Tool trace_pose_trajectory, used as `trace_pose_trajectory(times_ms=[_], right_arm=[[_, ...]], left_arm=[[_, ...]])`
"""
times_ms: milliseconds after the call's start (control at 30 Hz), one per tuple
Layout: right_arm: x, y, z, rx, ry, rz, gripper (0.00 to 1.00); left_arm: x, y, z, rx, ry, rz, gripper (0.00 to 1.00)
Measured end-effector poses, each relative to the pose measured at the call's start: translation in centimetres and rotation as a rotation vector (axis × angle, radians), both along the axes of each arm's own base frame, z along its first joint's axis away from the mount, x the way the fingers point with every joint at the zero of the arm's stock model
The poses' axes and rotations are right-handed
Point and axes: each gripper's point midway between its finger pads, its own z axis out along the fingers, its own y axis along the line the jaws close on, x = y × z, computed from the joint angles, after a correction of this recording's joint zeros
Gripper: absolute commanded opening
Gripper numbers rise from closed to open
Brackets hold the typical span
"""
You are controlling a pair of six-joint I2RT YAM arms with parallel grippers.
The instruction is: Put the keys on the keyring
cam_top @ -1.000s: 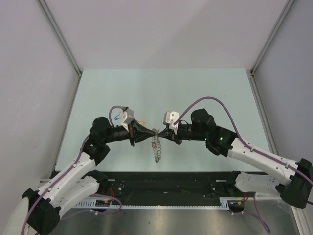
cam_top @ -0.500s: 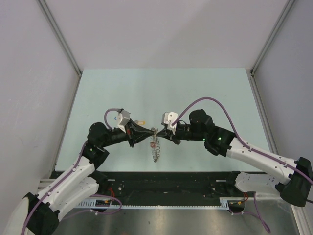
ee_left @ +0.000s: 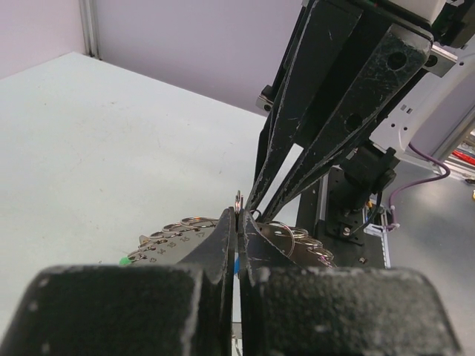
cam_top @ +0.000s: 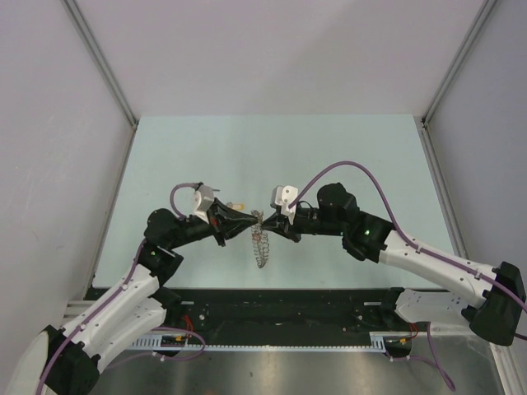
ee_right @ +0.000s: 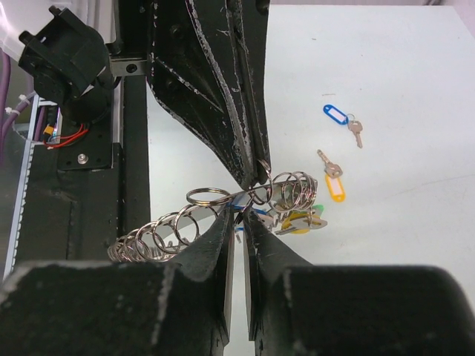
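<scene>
Both arms meet nose to nose above the middle of the worktop.

- **Left fingers**: closed tight, pinching a loop at one end of the keyring.
- **Right fingers**: a hairline apart around the wire beside that loop. You cannot tell whether they grip it.
- **Keyring:** off the worktop. In the top view its coil hangs toward 6 o'clock from the fingertips.
- **Threaded keys**: yellow and green tags, on the coil close to the pinch.
- **Loose keys:** two lie on the worktop. In the right wrist view, the blue-tagged key is at 1 o'clock of the pinch and the yellow-tagged key at 3 o'clock.
</scene>
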Motion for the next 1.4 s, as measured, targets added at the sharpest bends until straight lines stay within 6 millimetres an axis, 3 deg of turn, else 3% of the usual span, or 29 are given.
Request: trace_pose_trajectory(times_ms=[267, 367, 467, 700, 867, 1067, 1233, 1400], right_arm=[[-0.1, 0.1, 0.3, 0.011, -0.002, 0.007, 0.13], [-0.1, 0.2, 0.3, 0.015, -0.003, 0.006, 0.00], [0.1, 0.2, 0.4, 0.016, -0.004, -0.002, 0.00], [0.3, 0.1, 0.3, 0.014, -0.015, -0.010, 0.00], [0.4, -0.8, -0.8, -0.037, -0.018, -0.031, 0.00], [0.2, -1.5, -0.8, -0.057, -0.042, -0.029, 0.00], [0.0, -1.9, -1.0, -0.075, -0.049, -0.023, 0.00], [-0.2, -2.1, -1.5, -0.094, -0.050, -0.010, 0.00]], left_arm=[[-0.1, 0.0, 0.5, -0.019, -0.012, -0.004, 0.00], [-0.1, 0.0, 0.6, -0.023, -0.017, -0.006, 0.00], [-0.3, -0.1, 0.8, -0.029, -0.021, -0.015, 0.00], [-0.4, -0.1, 1.0, -0.033, -0.035, -0.017, 0.24], [-0.2, 0.2, 0.7, -0.006, -0.050, 0.004, 0.33], [0.2, 0.3, 0.9, 0.065, -0.083, 0.013, 0.47], [0.6, -0.1, 0.3, 0.155, -0.111, -0.023, 0.51], [0.2, -0.5, -1.7, 0.254, -0.114, -0.117, 0.51]])
